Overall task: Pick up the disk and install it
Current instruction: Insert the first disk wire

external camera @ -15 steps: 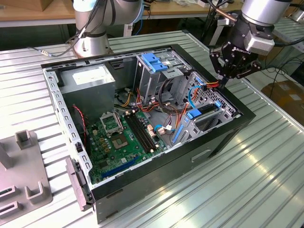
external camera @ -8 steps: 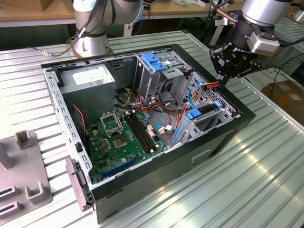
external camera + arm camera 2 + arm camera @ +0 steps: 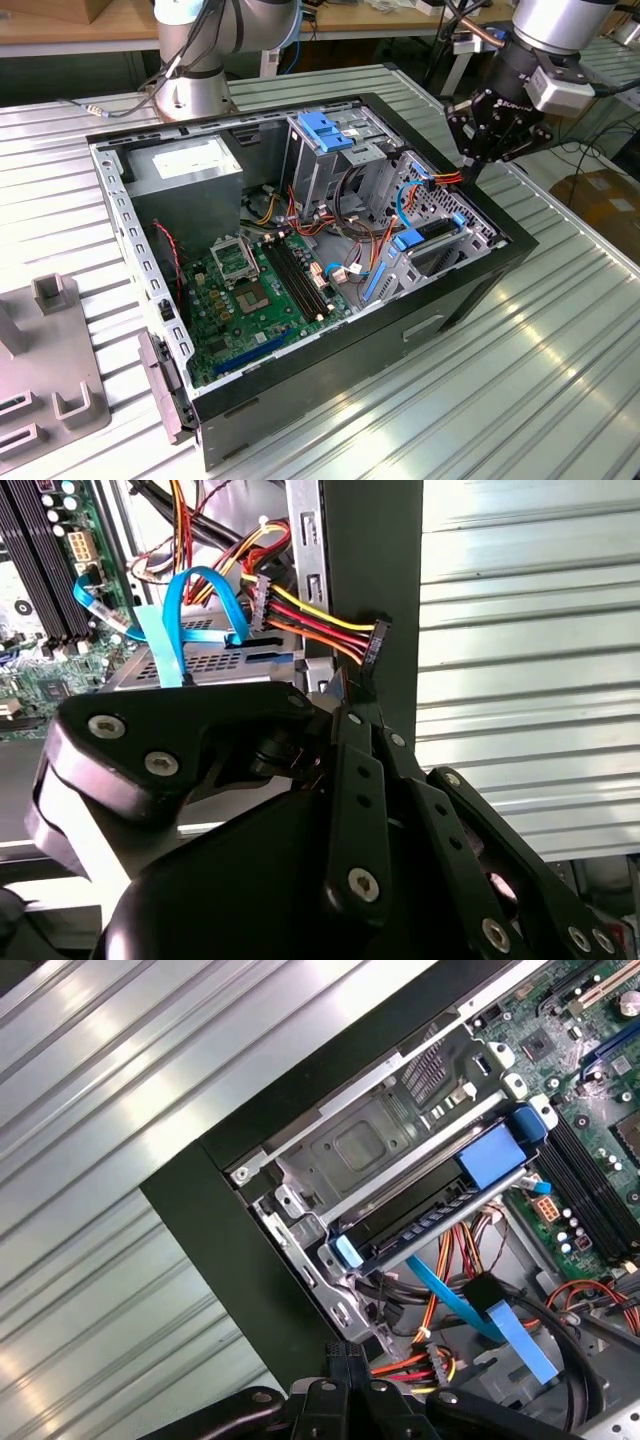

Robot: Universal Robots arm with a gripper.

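The robot's black hand (image 3: pixel 478 158) hangs over the middle of the right edge of the open computer case (image 3: pixel 470 300), at the exterior view's right, and its fingers (image 3: pixel 350 712) are drawn together to a point with nothing held between them. Just past the fingertips in the second wrist view sits a small black connector (image 3: pixel 374 642) on a bundle of red, yellow and orange wires (image 3: pixel 315 620), so close to the fingertips that I cannot tell whether they touch it. Below the hand and a little toward the middle of the case, the disk (image 3: pixel 432 238) lies seated in the metal drive cage (image 3: pixel 390 1155) at the corner of the case; in the first wrist view its dark body shows between the cage rails, edged by the blue carrier frame (image 3: pixel 490 1155) with a blue tab at each end. A flat blue ribbon cable (image 3: pixel 500 1330) runs out from beside the disk toward the hand. Farther from the hand, on the floor of the case, lies the green motherboard (image 3: pixel 255 290), and beyond it a grey box (image 3: pixel 190 170) with a white sticker. A blue clip (image 3: pixel 325 130) tops the taller cage in the middle. The case stands on a ribbed metal surface (image 3: pixel 560 340), and a grey fixture (image 3: pixel 50 370) rests well away from the hand.
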